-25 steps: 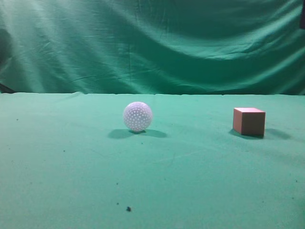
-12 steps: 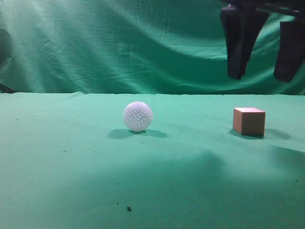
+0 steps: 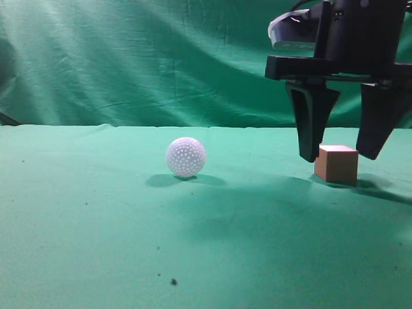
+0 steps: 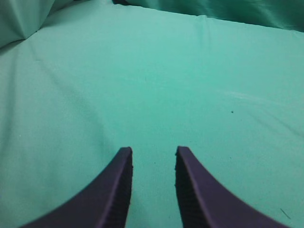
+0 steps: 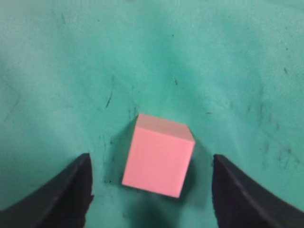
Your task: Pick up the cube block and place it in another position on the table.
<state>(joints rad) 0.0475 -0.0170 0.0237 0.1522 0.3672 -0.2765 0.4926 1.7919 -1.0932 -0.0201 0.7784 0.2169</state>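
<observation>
- The right end effector [image 3: 340, 156] was seen spread wide, its two fingers hanging on either side of the cube block [image 3: 337, 163], with nothing pinched.
- In the right wrist view, the cube block [image 5: 159, 155] was found between the fingers, resting on the desk [image 5: 95, 57], apart from both pads and turned at a slight angle to them.
- The cube block was judged to sit a little nearer the right finger than the left one, so the first contact might be made on one side only, and the block might be pushed or spun across the cloth.
- Because of the skewed faces, a corner could be caught instead of a flat face, and the block could be squeezed out on closing.
- If the descent was carried too far, the fingertips could be pressed into the desk cloth.
- The white ball [image 3: 186, 157] lay well off to the left of the right end effector and was judged unlikely to be disturbed.
- The left end effector [image 4: 153, 159] was seen parted over bare desk, holding nothing.
</observation>
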